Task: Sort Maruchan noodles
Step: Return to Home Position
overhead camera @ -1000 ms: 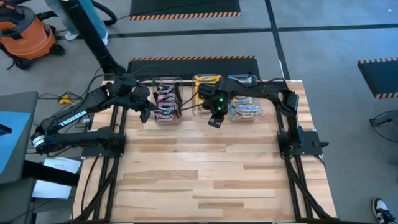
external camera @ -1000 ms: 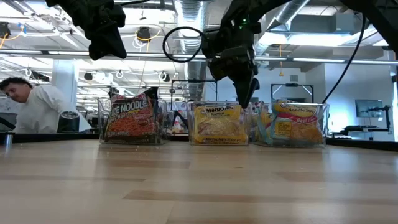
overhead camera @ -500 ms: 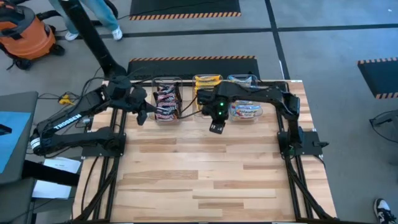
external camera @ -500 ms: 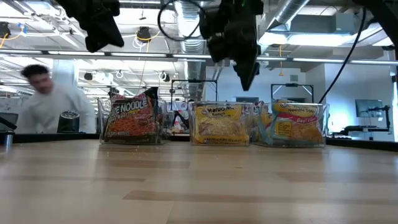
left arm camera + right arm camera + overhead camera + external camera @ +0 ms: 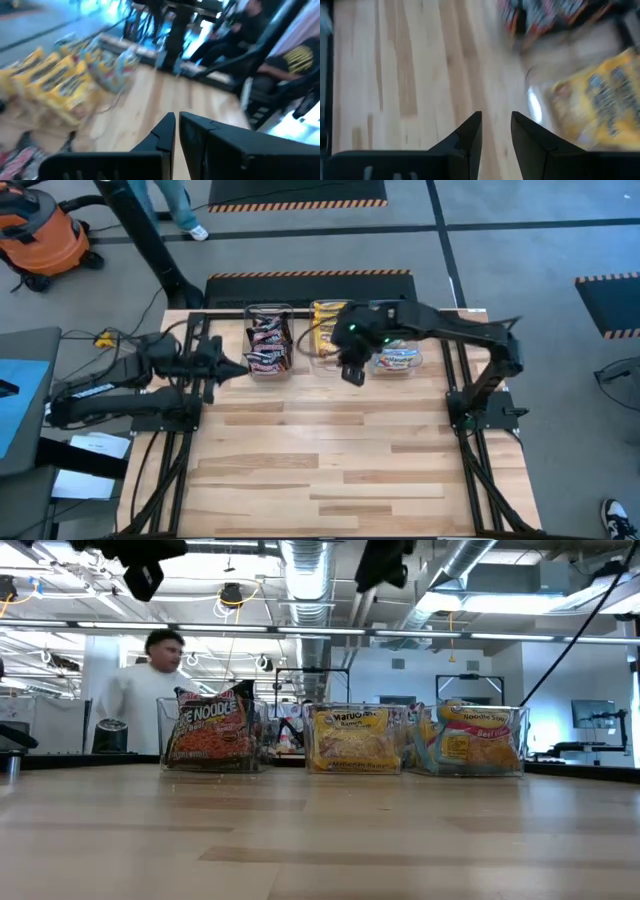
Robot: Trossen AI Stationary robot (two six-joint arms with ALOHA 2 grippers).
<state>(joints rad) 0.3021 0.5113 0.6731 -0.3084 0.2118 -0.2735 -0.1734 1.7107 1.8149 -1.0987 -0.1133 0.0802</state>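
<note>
Three clear tubs stand in a row along the table's far edge. One holds maroon noodle packets (image 5: 267, 345) (image 5: 208, 730), one yellow packets (image 5: 328, 320) (image 5: 350, 738), one light blue packets (image 5: 397, 358) (image 5: 478, 738). The packets stand on edge inside. My left gripper (image 5: 238, 367) (image 5: 176, 117) is shut and points level toward the maroon tub from the table's left, apart from it. My right gripper (image 5: 352, 370) (image 5: 496, 117) hangs open high above the near side of the yellow tub, with nothing between its fingers.
The near half of the wooden table (image 5: 330, 460) is bare boards. A person (image 5: 150, 680) walks behind the table's far edge. An orange vacuum (image 5: 40, 230) stands on the floor off the far left corner.
My left gripper has risen and tipped up to near level. My right gripper has risen well above the yellow tub, leaving the low view at its top. The person behind the table has walked toward the right.
</note>
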